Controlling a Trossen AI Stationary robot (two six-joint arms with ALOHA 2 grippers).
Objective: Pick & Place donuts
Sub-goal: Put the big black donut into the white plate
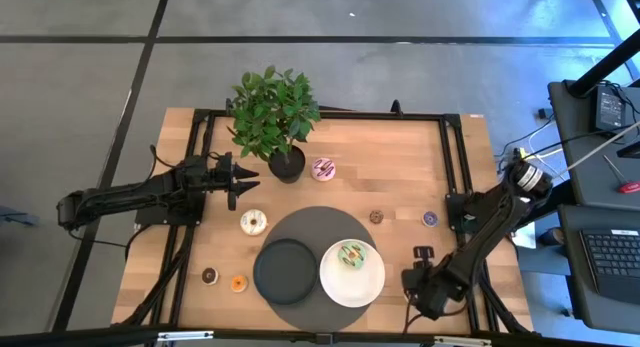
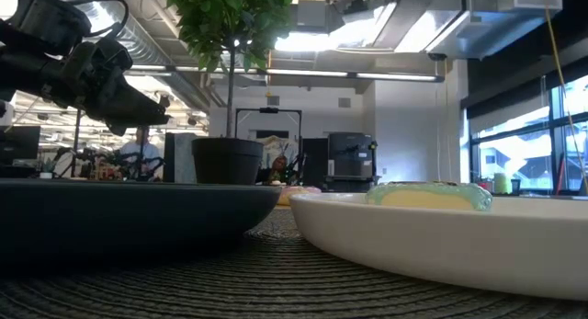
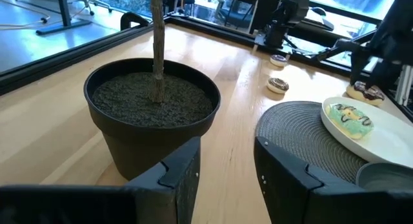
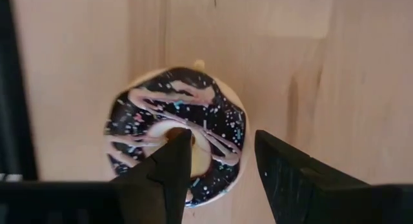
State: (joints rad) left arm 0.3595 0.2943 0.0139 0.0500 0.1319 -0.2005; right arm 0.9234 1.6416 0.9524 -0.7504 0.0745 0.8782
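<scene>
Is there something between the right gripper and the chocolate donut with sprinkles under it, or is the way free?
Nothing visible stands between them. In the right wrist view, the right gripper hangs open directly over the chocolate-sprinkled donut, one finger above its hole and the other beside its rim, with only bare wooden table around it.

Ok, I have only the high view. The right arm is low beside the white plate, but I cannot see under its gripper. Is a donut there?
Observer: Yes. The right wrist view shows a chocolate donut with sprinkles on the wood, directly under the right gripper.
Operator: Are the jaws open or shut on it?
Observer: Open. One jaw is over the donut's hole, the other just beyond its rim.
Operator: And the left gripper?
Observer: The left gripper has open jaws with nothing between them, facing the black plant pot.
</scene>
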